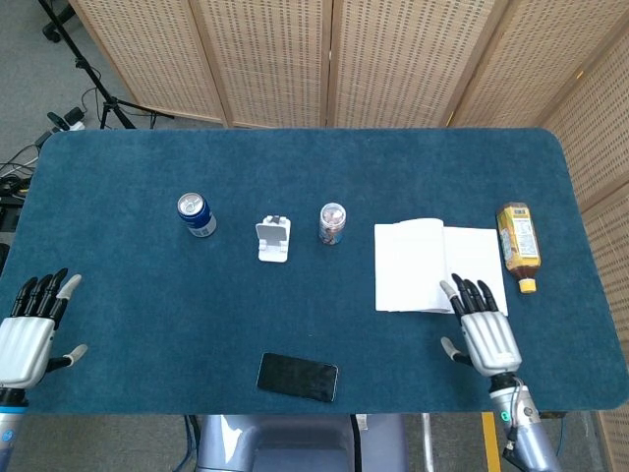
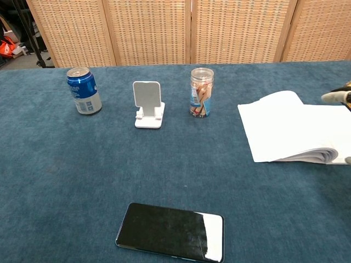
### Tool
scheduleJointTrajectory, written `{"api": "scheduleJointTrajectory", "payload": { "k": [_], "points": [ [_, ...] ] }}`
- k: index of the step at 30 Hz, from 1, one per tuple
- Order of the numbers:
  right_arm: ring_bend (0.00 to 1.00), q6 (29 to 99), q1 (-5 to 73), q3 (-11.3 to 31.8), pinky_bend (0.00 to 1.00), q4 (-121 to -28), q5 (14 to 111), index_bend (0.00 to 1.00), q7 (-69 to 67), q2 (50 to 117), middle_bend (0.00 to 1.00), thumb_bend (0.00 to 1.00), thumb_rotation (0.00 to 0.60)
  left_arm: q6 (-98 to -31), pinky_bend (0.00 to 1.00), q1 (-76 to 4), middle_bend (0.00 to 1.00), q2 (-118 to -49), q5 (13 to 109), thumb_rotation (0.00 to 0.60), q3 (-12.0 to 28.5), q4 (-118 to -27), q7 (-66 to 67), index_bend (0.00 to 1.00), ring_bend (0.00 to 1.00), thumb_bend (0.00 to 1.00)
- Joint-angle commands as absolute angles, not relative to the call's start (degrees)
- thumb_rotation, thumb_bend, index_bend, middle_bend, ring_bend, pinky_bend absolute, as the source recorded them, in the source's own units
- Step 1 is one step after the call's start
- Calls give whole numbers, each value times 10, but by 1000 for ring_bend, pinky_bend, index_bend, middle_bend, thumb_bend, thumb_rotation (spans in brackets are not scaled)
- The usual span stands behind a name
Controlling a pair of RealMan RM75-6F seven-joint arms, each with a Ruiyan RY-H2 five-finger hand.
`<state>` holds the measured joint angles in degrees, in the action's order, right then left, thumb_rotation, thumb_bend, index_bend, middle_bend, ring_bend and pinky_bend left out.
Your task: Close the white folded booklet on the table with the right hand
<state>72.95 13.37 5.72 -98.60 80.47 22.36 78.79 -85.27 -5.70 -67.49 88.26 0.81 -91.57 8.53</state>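
Note:
The white booklet (image 1: 432, 264) lies open on the blue table, right of centre, its left page curled up a little; the chest view shows the booklet (image 2: 290, 131) at the right edge. My right hand (image 1: 485, 328) hovers at the booklet's near edge, fingers spread and extended over the right page, holding nothing. In the chest view only a fingertip (image 2: 335, 96) of that hand shows at the far right. My left hand (image 1: 31, 330) is open near the table's front left corner, far from the booklet.
A blue can (image 1: 197, 214), a white phone stand (image 1: 273, 239) and a small clear jar (image 1: 332, 223) stand in a row left of the booklet. A black phone (image 1: 297, 377) lies near the front edge. An amber bottle (image 1: 518, 243) lies right of the booklet.

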Motion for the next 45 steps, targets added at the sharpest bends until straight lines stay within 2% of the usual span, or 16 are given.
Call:
{"api": "scheduleJointTrajectory", "payload": {
  "k": [1,6,11,19,45],
  "points": [
    [0,720,154,75,0,-975,786,0,237,827,0,337,600,-852,0,-57,0,-674,884,600,8,-916,83,0,0,0],
    [0,704,180,93,0,-933,759,0,237,882,0,328,600,-852,0,-58,0,-675,885,600,7,-915,82,0,0,0],
    [0,701,192,99,0,-900,751,0,234,907,0,285,600,-852,0,-58,0,-673,888,600,5,-916,79,0,0,0],
    [0,694,204,104,0,-844,736,0,211,928,0,232,600,-852,0,-58,0,-669,895,600,2,-919,66,0,0,0],
    [0,662,234,109,0,-772,697,0,187,955,0,234,600,-850,0,-59,0,-671,895,600,2,-920,68,0,0,0]
  ]
}}
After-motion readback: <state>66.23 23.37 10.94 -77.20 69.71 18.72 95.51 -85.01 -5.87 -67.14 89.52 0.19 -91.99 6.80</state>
